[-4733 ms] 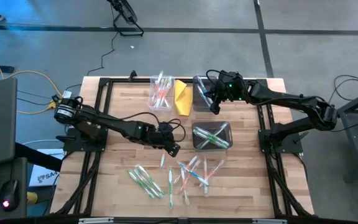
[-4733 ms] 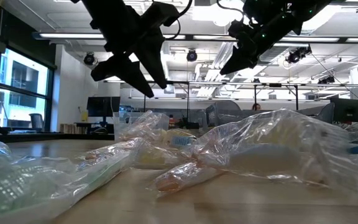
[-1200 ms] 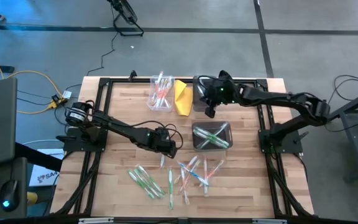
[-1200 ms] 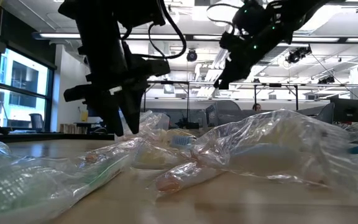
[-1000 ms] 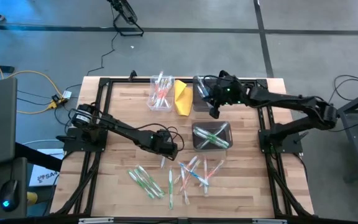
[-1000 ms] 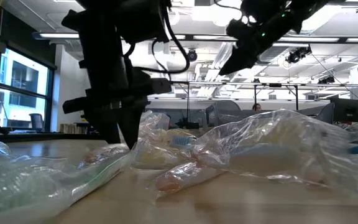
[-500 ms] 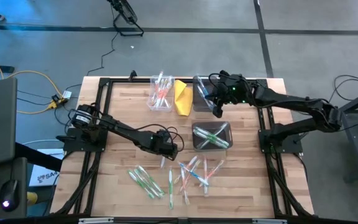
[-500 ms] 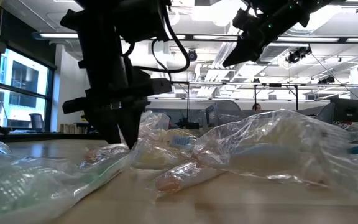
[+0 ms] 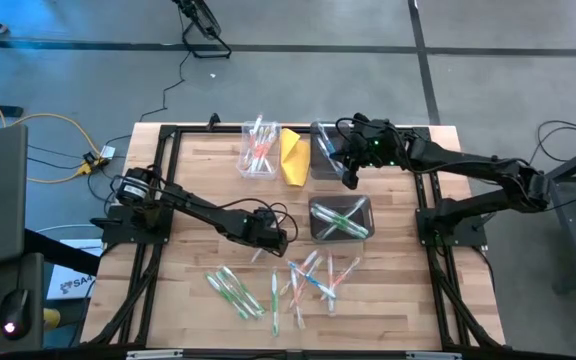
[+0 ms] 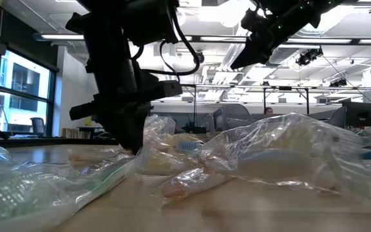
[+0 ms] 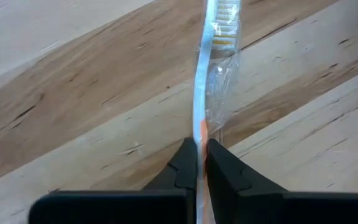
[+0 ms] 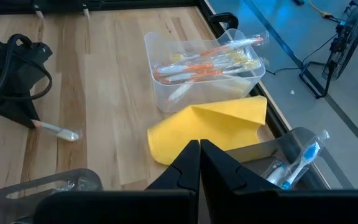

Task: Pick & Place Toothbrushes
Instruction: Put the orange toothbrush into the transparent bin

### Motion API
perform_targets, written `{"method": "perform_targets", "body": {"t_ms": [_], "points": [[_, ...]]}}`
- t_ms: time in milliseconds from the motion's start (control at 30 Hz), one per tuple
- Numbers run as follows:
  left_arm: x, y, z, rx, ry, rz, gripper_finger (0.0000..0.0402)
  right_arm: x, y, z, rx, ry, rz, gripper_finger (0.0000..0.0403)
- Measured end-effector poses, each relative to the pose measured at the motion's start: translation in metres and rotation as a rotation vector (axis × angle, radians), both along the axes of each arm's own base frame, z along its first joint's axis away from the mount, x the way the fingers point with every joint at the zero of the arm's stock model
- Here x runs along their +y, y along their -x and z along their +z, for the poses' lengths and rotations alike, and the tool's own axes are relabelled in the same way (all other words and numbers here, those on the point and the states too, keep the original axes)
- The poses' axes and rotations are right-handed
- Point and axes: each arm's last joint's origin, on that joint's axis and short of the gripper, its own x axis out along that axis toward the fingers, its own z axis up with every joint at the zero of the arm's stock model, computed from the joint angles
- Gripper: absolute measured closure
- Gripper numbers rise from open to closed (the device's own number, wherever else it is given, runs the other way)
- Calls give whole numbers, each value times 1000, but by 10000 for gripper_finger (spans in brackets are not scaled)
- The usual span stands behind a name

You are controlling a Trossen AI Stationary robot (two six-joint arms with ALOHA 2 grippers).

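My left gripper (image 9: pixel 266 246) stands low over the table's middle, shut on one wrapped toothbrush (image 11: pixel 211 68), white with an orange handle, which lies on the wood. More wrapped toothbrushes (image 9: pixel 280 285) lie scattered near the front edge. My right gripper (image 9: pixel 349 181) hangs shut and holds nothing, above the table between the far bin with blue toothbrushes (image 9: pixel 323 150) and the bin with green ones (image 9: pixel 341 218). A clear bin (image 9: pixel 258 148) at the far side holds orange toothbrushes. My left gripper pinches the toothbrush near its middle between its two fingers, clear wrapper included. The fingers come steeply from above, slanting down, near the middle of the brush. The brush lies flat on the table, its bristle head (image 11: pixel 224 15) pointing away from the fingers.
A yellow folded sheet (image 9: pixel 294 156) lies between the two far bins. Black frame rails (image 9: pixel 164 180) run along the table's left and right sides. Crinkled clear wrappers (image 10: pixel 282 151) fill the low view's foreground. Bare wood (image 9: pixel 203 170) lies at the left.
My left gripper has come down at the table's middle and has shut its fingers on the orange-handled toothbrush, which still lies on the wood. My right gripper has hardly moved above the far bins, staying shut.
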Motion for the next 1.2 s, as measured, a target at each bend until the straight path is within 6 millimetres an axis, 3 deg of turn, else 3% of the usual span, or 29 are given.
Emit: {"method": "perform_targets", "body": {"t_ms": [333, 600, 967, 1200], "points": [[1, 3, 12, -16, -15, -61, 388, 0, 0, 0, 2, -1, 0, 398], [8, 15, 54, -92, -121, -173, 393, 0, 0, 0, 3, 1, 1, 398], [50, 35, 117, -212, -368, -212, 392, 0, 0, -1, 11, 0, 4, 398], [88, 37, 136, -257, -488, -223, 391, 1, 1, -2, 29, -7, 3, 398]]}}
